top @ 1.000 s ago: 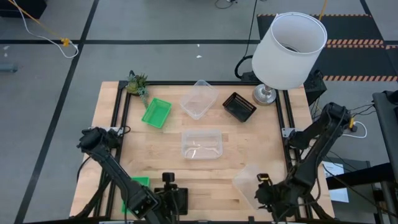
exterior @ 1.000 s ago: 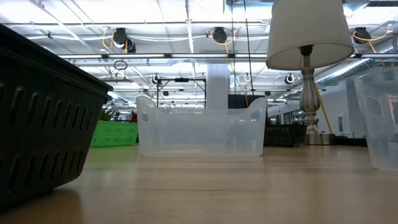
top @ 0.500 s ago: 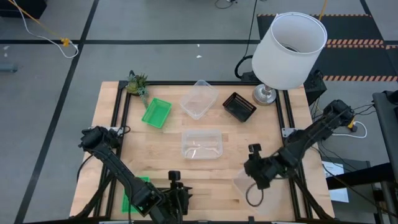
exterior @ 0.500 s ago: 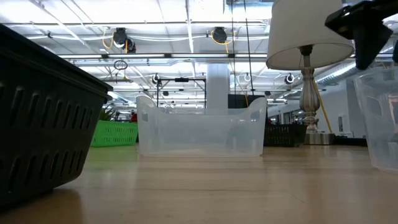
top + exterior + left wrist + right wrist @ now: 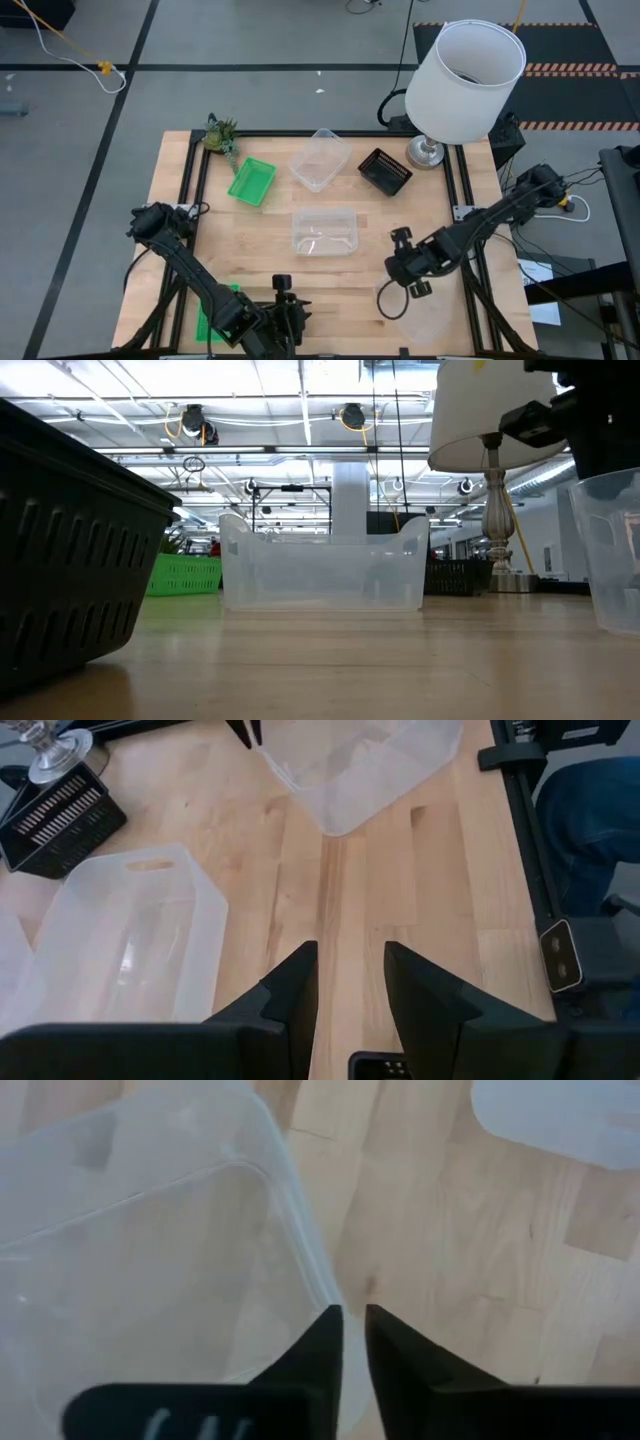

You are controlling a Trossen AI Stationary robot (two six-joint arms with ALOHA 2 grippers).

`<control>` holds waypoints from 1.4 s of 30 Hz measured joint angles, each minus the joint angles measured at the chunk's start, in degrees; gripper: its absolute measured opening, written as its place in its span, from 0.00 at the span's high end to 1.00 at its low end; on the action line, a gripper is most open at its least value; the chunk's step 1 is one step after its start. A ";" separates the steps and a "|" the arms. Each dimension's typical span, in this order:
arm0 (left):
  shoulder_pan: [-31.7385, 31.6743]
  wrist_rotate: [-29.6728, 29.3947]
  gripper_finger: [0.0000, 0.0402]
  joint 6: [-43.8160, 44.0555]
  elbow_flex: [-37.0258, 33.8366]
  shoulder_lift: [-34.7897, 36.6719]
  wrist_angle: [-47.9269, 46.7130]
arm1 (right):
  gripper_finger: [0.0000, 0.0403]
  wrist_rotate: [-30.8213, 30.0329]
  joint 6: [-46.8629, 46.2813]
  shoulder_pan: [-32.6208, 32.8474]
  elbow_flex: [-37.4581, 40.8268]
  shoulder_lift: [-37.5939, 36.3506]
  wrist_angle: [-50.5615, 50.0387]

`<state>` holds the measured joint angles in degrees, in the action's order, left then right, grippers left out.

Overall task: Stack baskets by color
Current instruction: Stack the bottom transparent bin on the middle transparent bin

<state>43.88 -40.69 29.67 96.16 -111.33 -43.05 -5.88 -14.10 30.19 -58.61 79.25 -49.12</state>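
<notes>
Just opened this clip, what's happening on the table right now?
The right gripper is pinching the rim of a clear basket at the table's near right edge. The left gripper waits at the near edge, fingers apart and empty. Two more clear baskets, two green baskets and two black baskets sit unstacked on the table.

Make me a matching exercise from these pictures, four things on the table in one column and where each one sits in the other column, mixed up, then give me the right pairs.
Things:
1. bright green plastic basket
2. black mesh-sided basket
3. large white lampshade
4. small green spiky plant

Places, seen from the high view:
A. far left corner of the wooden table
B. far right corner, on a metal lamp base
C. just left of the lamp base
D. near the plant, left of the far clear basket

Pairs: 1-D, 2-C, 3-B, 4-A
</notes>
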 joint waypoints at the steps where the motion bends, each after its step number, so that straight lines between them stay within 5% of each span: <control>1: 0.00 -0.01 0.70 0.00 0.00 0.00 0.02 | 0.93 0.00 -0.05 -0.15 0.00 0.22 0.00; 16: -0.03 0.00 0.70 0.22 0.00 0.04 0.11 | 0.72 -1.42 -0.57 -0.18 0.00 2.83 -0.43; 25: -0.03 0.00 0.70 0.20 0.00 0.04 0.40 | 0.98 -1.38 -1.25 -0.58 0.00 3.21 -0.64; 42: -3.77 -3.44 0.70 -3.95 0.00 0.04 10.98 | 0.99 3.00 -27.10 2.77 0.07 -2.23 -0.25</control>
<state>40.11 -44.13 25.72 96.16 -111.28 -32.06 -2.88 -41.20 32.96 -58.54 77.01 -49.37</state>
